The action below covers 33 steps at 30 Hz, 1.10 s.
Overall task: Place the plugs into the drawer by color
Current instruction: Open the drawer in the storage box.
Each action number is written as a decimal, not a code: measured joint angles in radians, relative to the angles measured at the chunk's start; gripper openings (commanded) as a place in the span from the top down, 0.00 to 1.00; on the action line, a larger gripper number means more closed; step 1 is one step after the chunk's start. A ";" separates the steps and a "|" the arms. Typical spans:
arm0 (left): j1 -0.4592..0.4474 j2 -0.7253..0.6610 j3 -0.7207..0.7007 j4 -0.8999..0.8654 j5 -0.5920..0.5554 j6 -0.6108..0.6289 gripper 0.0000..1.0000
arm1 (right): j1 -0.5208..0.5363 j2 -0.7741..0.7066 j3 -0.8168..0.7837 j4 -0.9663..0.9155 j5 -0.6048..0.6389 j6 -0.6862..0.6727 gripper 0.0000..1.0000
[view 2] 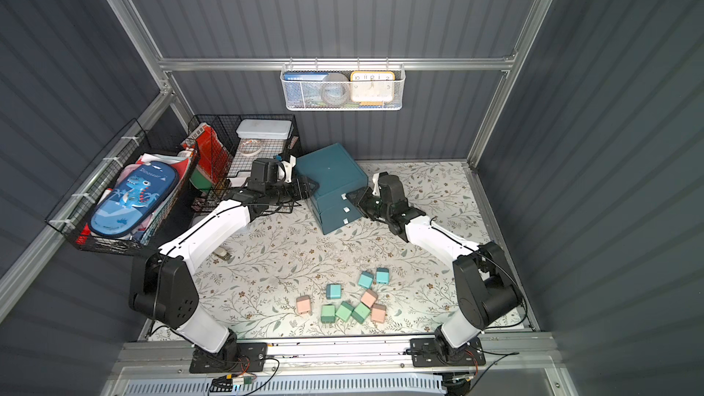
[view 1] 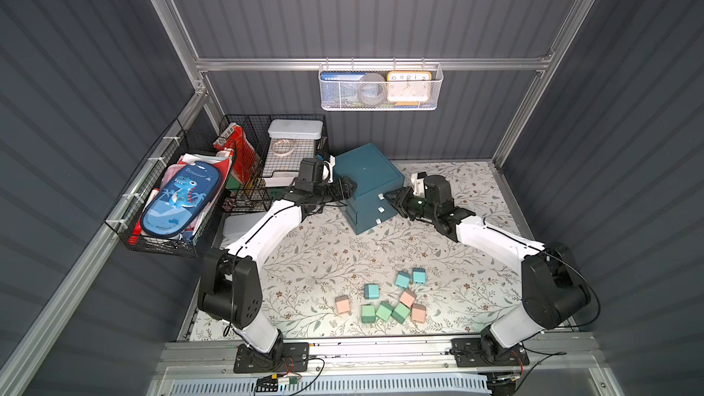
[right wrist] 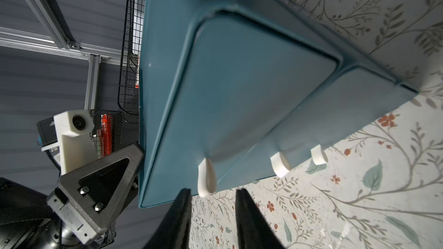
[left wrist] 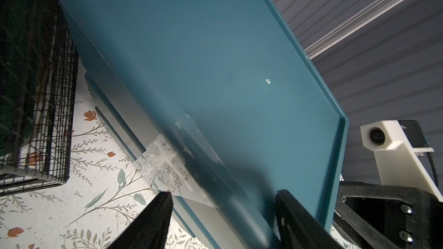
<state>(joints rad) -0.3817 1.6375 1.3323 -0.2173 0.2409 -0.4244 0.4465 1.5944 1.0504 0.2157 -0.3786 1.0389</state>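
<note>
As both stretch to the drawer (view 1: 367, 173), right gripper (right wrist: 213, 197) parted around top tab (right wrist: 206, 176), left gripper's (left wrist: 224, 192) hold unclear

A robotics lab cell: grey ribbed walls (view 1: 381, 5) in an aluminium frame (view 1: 266, 64), two arms (view 1: 266, 230) bolted at the front edge of the desk (view 1: 324, 253)

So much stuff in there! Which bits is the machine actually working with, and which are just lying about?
For the job: the nine pastel plugs; the teal drawer cabinet; the left gripper at its top edge; the right gripper at the top drawer's white tab.
Just lying about: the black wire baskets; the dinosaur pencil case; the white wall basket with its clock.
</note>
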 measured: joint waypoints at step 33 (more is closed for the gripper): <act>0.000 0.018 -0.002 0.034 0.002 0.008 0.25 | 0.003 -0.130 -0.162 0.050 -0.010 0.013 1.00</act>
<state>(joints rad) -0.3817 1.6550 1.3308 -0.1837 0.2432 -0.4164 0.4500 1.4643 0.8886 0.2653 -0.3885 1.0515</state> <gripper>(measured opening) 0.749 0.043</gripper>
